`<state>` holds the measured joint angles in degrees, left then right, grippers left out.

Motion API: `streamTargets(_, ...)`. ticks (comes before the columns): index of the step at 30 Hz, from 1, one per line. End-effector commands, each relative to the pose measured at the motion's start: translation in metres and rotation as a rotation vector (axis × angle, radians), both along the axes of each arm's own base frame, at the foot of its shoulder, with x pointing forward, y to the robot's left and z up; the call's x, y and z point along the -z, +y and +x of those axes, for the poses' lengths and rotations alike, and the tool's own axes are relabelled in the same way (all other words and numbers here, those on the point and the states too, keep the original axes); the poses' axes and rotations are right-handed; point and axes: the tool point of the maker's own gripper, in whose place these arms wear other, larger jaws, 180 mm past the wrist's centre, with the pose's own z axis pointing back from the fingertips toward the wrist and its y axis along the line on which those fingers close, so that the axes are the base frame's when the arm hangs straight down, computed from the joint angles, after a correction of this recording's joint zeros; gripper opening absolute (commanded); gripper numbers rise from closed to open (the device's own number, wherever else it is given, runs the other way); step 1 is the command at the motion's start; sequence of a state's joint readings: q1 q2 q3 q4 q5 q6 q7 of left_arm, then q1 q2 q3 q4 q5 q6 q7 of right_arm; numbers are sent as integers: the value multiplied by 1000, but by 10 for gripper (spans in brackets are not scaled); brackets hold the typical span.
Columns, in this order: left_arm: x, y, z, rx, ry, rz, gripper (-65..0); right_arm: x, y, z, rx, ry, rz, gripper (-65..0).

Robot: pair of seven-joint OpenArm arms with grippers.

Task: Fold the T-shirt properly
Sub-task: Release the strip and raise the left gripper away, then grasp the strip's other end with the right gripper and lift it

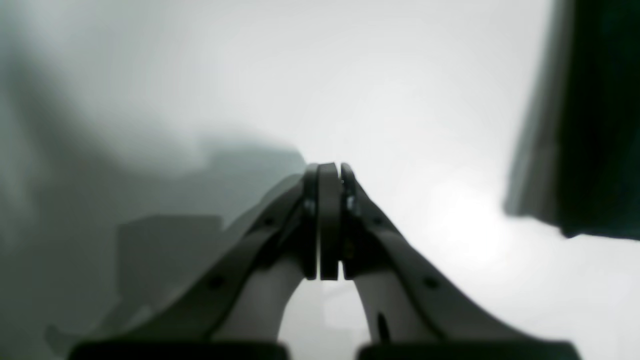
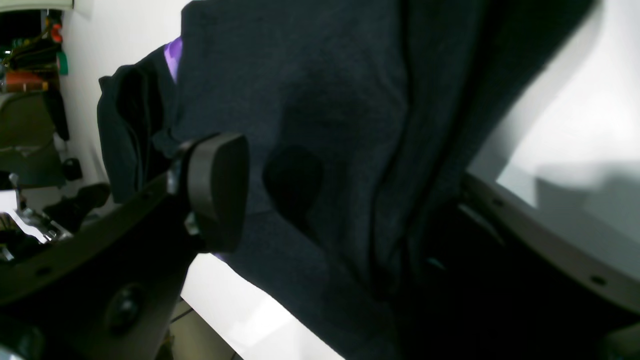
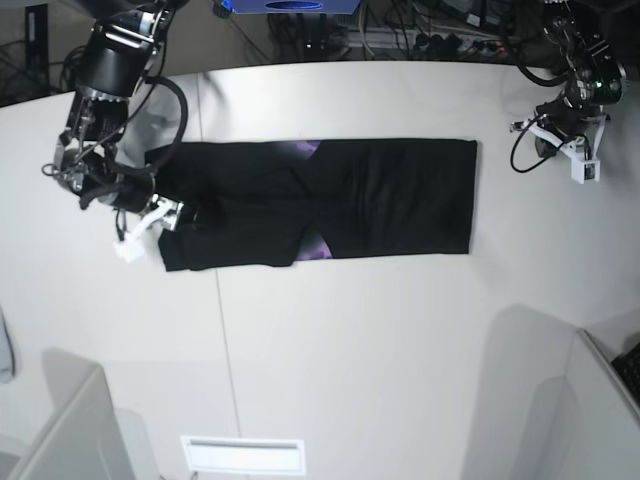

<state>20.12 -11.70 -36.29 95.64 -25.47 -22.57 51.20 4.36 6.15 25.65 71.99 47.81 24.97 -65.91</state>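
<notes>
The black T-shirt [image 3: 330, 200] lies flat on the white table [image 3: 350, 350] as a long folded strip, with bits of purple print showing at its seams. My right gripper [image 3: 150, 218] is at the strip's left end. In the right wrist view its jaws stand wide open, one pad [image 2: 217, 190] beside the dark cloth [image 2: 320, 100] and the other finger [image 2: 525, 235] partly under a cloth edge. My left gripper [image 3: 572, 150] hovers over bare table right of the shirt. Its fingertips [image 1: 328, 170] are pressed together with nothing between them.
A light grey garment [image 3: 5, 350] peeks in at the left edge. A white slotted plate [image 3: 243, 455] sits near the table's front edge, with grey panels at both front corners. Cables and equipment [image 3: 400, 30] crowd the space behind the table. A blurred dark shape [image 1: 590, 125] fills the left wrist view's right side.
</notes>
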Motion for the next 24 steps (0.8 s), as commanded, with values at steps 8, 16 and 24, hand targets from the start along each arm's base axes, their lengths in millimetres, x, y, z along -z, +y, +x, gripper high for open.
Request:
streamTargets(8,13,-56,39,220,22,29,-650,5,-9,1,34,-10,-41,-497)
streamTargets(16,32,-102,46,398,82,58,-650,-5,-20,15,72,-73,-66,-650)
streamTargets(24,37,-142,46,514,87,34,-650,-48,-42,23,129,-159,-194,-650)
